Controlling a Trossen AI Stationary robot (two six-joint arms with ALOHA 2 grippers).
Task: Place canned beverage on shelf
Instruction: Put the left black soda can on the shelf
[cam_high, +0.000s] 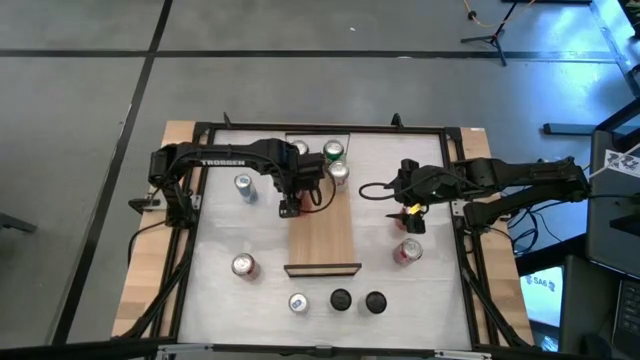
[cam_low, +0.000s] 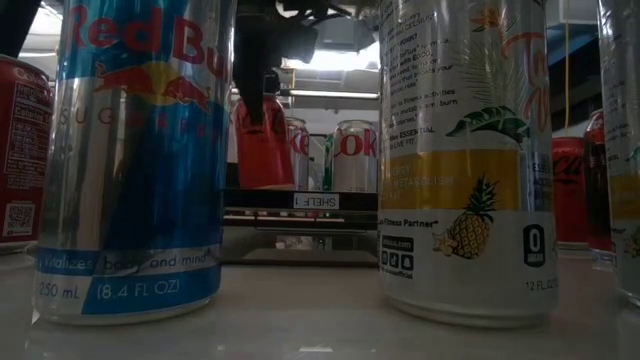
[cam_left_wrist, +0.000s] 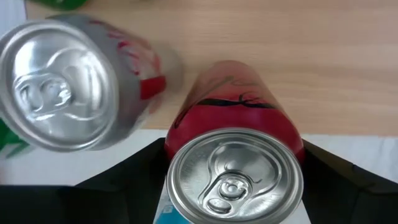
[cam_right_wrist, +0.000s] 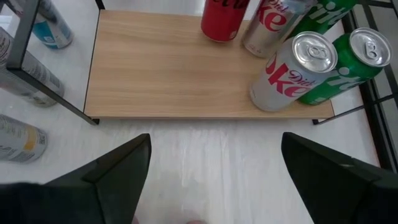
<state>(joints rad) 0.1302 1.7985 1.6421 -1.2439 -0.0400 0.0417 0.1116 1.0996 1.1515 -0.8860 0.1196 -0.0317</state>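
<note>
Lab: concrete floor (cam_high: 80, 120), tripod (cam_high: 490, 30), framed test table (cam_high: 220, 240)

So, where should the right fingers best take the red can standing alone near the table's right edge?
Around its round side wall, about mid-height, coming down from above: the upright red aluminium can stands free on all sides, and the open right gripper hangs close by it.

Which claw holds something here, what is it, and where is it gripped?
The left claw grips a red can by its sides, near the top. The right claw is open, empty.
</note>
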